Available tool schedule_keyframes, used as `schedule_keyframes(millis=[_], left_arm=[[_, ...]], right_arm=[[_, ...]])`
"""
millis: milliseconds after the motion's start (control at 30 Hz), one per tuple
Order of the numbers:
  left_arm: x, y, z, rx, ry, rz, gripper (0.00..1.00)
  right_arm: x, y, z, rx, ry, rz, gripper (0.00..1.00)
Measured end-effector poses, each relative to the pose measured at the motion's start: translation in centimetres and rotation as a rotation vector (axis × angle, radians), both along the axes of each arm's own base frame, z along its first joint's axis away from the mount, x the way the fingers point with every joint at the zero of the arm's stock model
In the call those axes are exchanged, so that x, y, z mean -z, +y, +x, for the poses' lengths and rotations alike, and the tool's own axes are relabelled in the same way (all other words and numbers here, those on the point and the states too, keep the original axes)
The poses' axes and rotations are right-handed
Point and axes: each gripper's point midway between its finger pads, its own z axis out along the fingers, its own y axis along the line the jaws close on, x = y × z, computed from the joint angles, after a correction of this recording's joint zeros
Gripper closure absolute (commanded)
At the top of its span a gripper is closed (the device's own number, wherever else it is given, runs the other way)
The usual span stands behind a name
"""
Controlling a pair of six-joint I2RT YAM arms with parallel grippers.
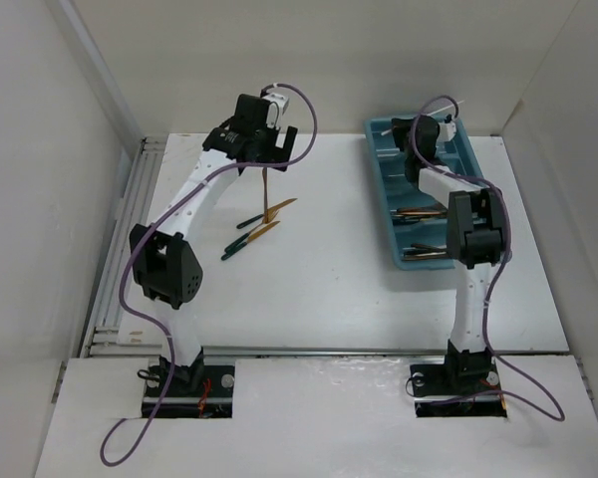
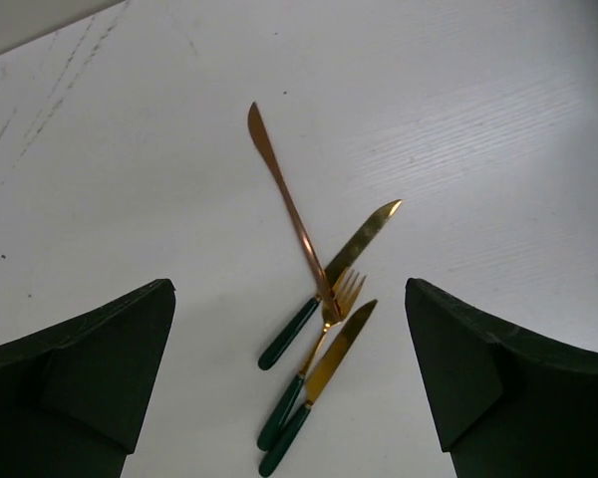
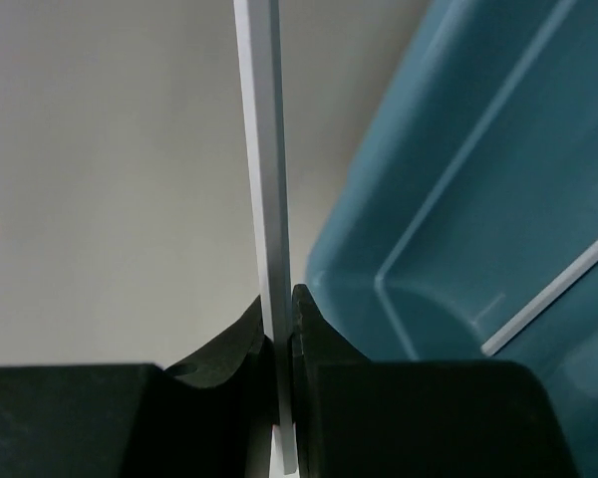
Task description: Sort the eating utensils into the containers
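From above, the left gripper (image 1: 260, 149) hangs over the white table (image 1: 329, 299), right above a small cluster of loose utensils (image 1: 259, 224). It is well apart from the rectangular teal-blue plastic cutlery tray (image 1: 383, 194) on the right. The right gripper (image 1: 420, 139) sits over the tray's far end. A few copper and gold pieces (image 1: 419, 211) lie in the tray's long compartments.

In the left wrist view the jaws stand spread wide, with nothing between them. Below lie 4 pieces: a long slim copper knife (image 2: 279, 189) lies across a green-handled gold knife (image 2: 351, 247). Beside them are a green-handled gold fork (image 2: 324, 334) and a second green-handled gold knife (image 2: 329, 363).

In the right wrist view the fingers are clenched on a slim cream-white stick (image 3: 264, 149), upright beside the tray's rounded wall. Which compartment lies below cannot be told.

The step in hand looks like delivery of the stick. The next move calls for bringing it over a compartment, then letting go. The left arm seems set for a fresh pick — probably the copper knife, since it rests on top.
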Motion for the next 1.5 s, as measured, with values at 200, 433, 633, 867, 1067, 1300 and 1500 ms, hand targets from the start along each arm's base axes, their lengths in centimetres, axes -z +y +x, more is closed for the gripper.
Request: schedule_keyframes(millis=[200,433,633,867,1067,1300,1500], left_arm=[[3.3,2.2,1.3,-0.056,0.050,0.059,0.00],[5.0,3.4,1.6,-0.063,0.070,0.097,0.00],[7.7,4.3,0.8,-0.017,0.109,0.183,0.00],[10.9,4.0,-0.6,0.080,0.184,0.191,0.00],[14.7,2.2,3.4,0.032,0.268,0.106,0.00],[20.8,2.9,6.6,-0.083,0.352,0.065,0.11],[21.5,3.8,5.4,-0.101,0.406,0.077,0.56]], right_arm=[[2.5,-1.3,2.9,0.097,0.052,0.027,0.52],[3.3,-2.5,3.2,0.152,0.090,0.039,0.06],[4.0,-2.2,3.0,0.123,0.118,-0.001,0.06],[2.0,0.4,1.8,-0.099,0.134,-0.488,0.00],[-10.3,7.7,-6.0,-0.245,-0.060,-0.878,0.00],[-18.1,8.3,-13.4,-0.240,-0.222,-1.060,0.00],[-15.2,6.7,-14.4,-0.249,-0.135,-1.164,0.00]])
